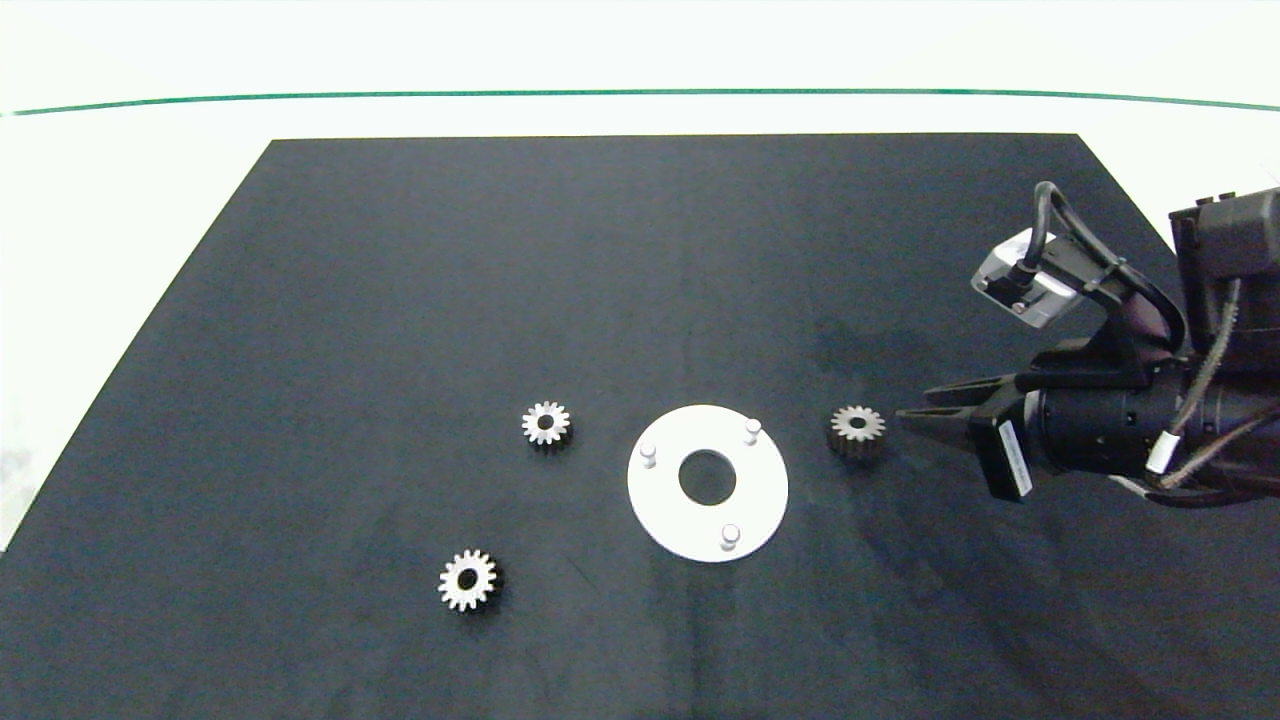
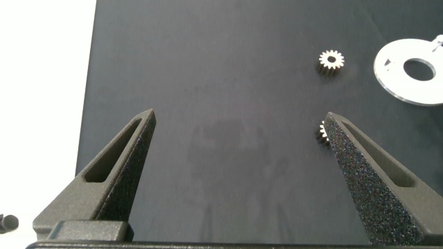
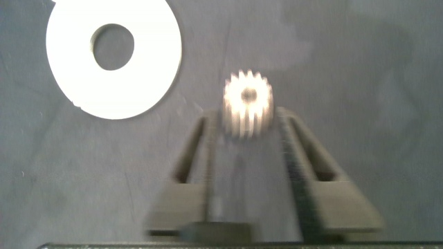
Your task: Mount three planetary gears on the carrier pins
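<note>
Head view only: flat white round disc with large centre hole lies on black mat, three short white pegs all bare. Three small silvery toothed metal gears on mat: one just right of disc, one left of disc, one further left and nearer the camera.

Right gripper comes in from right edge, tips just beside right-hand gear, low over mat. Right wrist view adds what head view hides: gear sits at the fingertips, one grey finger each side, jaws narrowly parted; contact can't be told, gear not clearly gripped.

Left arm out of head view. Left wrist view shows left gripper jaws wide apart, holding nothing, over bare mat; one finger partly hides a gear, another gear and disc edge beyond.
</note>
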Robot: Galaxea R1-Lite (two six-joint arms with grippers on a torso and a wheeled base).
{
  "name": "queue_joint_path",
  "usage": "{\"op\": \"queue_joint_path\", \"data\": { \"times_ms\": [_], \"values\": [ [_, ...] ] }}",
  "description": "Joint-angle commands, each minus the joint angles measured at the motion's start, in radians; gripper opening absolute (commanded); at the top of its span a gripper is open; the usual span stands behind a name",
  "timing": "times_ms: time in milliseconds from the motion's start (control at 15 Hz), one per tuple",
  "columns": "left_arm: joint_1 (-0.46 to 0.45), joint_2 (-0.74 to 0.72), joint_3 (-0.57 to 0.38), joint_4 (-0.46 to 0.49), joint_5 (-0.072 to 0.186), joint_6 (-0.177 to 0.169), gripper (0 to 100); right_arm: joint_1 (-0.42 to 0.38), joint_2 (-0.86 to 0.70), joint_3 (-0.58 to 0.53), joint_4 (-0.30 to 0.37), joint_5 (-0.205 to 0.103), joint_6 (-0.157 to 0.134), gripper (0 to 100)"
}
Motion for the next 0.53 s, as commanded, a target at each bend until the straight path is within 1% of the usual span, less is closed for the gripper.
{"op": "queue_joint_path", "data": {
  "times_ms": [67,133,533],
  "values": [
    [0.000,0.000,0.000,0.001,0.000,0.001,100,0.066,0.081,-0.048,-0.002,-0.032,0.000,10],
    [0.000,0.001,0.000,0.001,0.000,0.001,100,0.072,0.092,-0.048,-0.007,-0.038,0.000,10],
    [0.000,0.001,0.000,0.001,0.000,0.001,100,0.061,0.097,-0.058,-0.007,-0.046,0.000,10]
  ]
}}
